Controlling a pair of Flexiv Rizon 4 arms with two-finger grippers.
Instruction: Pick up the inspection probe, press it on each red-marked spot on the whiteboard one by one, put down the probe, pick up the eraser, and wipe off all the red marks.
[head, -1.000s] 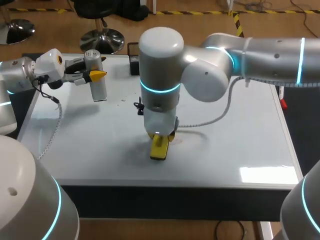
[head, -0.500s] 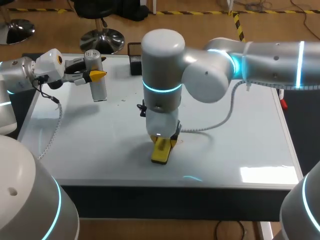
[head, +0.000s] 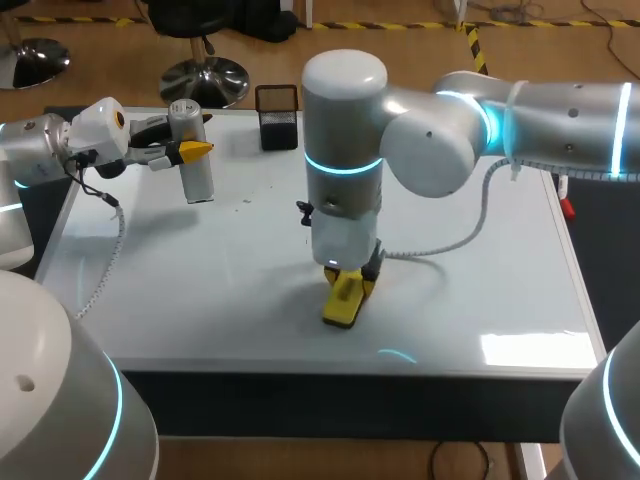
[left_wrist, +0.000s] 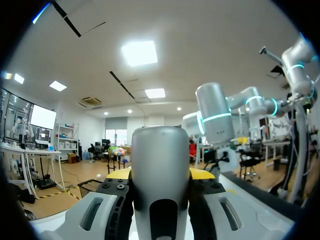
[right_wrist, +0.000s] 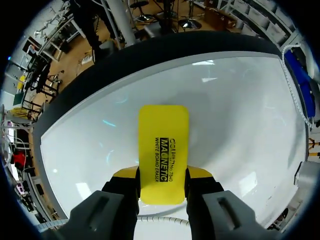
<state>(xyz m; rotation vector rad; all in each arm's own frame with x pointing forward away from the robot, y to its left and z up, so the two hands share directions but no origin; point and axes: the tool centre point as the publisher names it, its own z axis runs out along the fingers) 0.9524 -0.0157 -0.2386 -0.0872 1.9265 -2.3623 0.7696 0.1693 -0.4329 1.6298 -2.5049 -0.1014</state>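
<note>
While right jaws clamp the eraser (right_wrist: 163, 145) by its rear sides, it looks light, stiff, slick-backed | left jaws grip the probe (left_wrist: 160, 170) mid-body, seemingly rigid

We count one glossy white whiteboard (head: 480, 260), lying flat as the table top. On or over it we count one yellow rectangular eraser (head: 342, 300) (right_wrist: 163, 152), one grey cylindrical probe (head: 193, 165) (left_wrist: 160, 175) and one black mesh box (head: 277, 117). We count two white-and-grey arms, the left arm (head: 40, 150) and the right arm (head: 540, 110). There are two grippers, the left gripper (head: 190, 147) and the right gripper (head: 350, 278), with two yellow finger tips each, four in all.
</note>
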